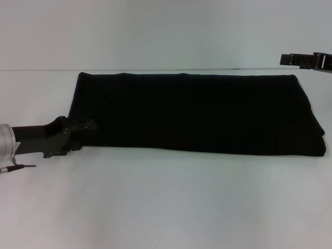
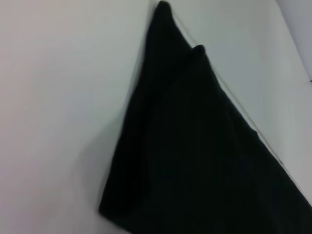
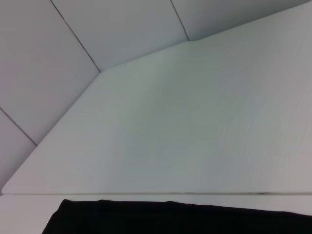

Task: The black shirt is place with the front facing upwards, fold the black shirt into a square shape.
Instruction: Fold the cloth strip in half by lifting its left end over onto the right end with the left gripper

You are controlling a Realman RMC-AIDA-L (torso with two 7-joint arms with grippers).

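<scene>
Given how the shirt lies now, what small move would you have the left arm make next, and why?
Probably close the left end effector on the near left corner of the black shirt. The shirt lies as a long band, not yet square, and that end effector sits at its left edge; the right end effector hovers above the far right corner.

The black shirt showed as plain, unbroken black across its whole upper face, with no lettering or print visible on the folded surface. The table under it was a flat white with a faint grey-green cast. The left gripper was black, on an arm with a silver collar. The right gripper looked black too, possibly with paler spots, though little of it showed.
</scene>
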